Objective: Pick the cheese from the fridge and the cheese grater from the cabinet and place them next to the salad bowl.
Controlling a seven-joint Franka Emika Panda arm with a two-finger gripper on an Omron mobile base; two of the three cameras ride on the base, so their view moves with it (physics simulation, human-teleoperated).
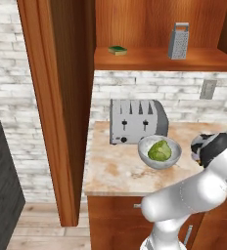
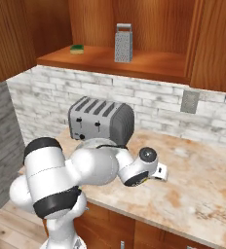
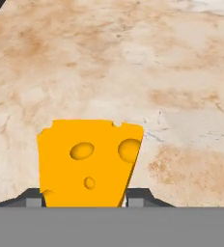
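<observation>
The cheese [image 3: 87, 161], a yellow-orange wedge with holes, stands on the marble counter [image 3: 133, 58] between my two finger tips. My gripper [image 3: 85, 200] is shut on the cheese, low over the counter to the right of the salad bowl [image 1: 159, 151], a light grey bowl holding a lettuce head. In the right base view my hand [image 2: 159, 172] reaches out over the counter. The grey cheese grater [image 1: 178, 41] [image 2: 123, 44] stands upright on the shelf of the open wooden cabinet [image 1: 159, 61]. A dark edge of the side wall shows at far left.
A silver toaster [image 1: 135, 121] [image 2: 100, 119] stands behind the bowl against the brick wall. A green-and-yellow sponge [image 1: 118, 50] lies on the cabinet shelf. The open cabinet door [image 1: 61, 97] hangs left of the counter. A wall outlet [image 1: 208, 89] is at right.
</observation>
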